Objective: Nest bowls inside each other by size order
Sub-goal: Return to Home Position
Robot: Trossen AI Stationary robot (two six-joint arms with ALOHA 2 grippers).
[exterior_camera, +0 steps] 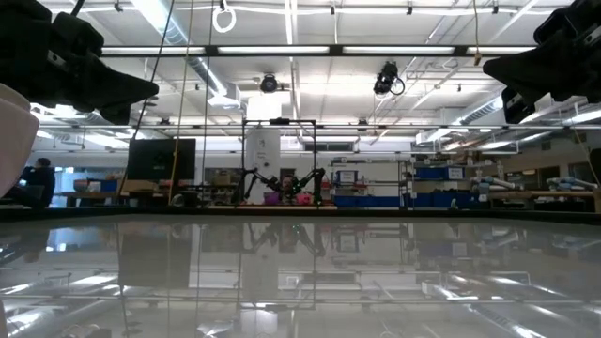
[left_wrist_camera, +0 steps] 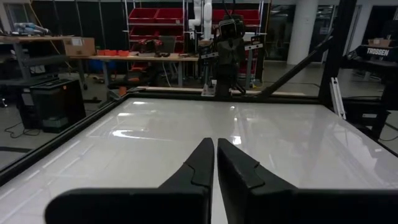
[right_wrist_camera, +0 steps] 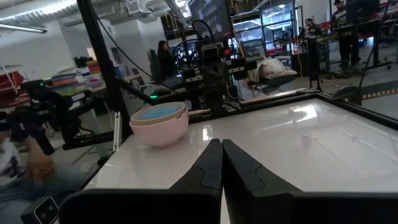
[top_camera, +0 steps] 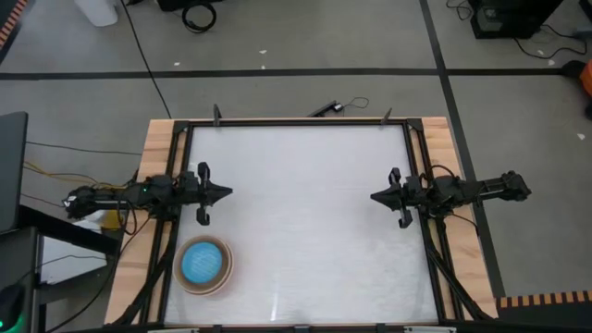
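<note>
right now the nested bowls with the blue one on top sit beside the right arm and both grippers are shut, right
One thing is wrong: the high view shows the nested bowls, blue bowl on top, beside the left arm, not the right. The left gripper and right gripper are both shut.

The nested bowls [top_camera: 203,265] sit on the tabletop [top_camera: 305,240] near its 8 o'clock corner, with the smallest bowl [top_camera: 203,263] in the middle, inside the larger ones. The left claw [top_camera: 228,193] hangs at the tabletop's 9 o'clock edge, just past 12 o'clock from the bowls and apart from them, pointing toward the centre. The right claw [top_camera: 374,196] faces it from the 3 o'clock edge, well apart from the bowls, with the middle of the tabletop between the two claws.
</note>
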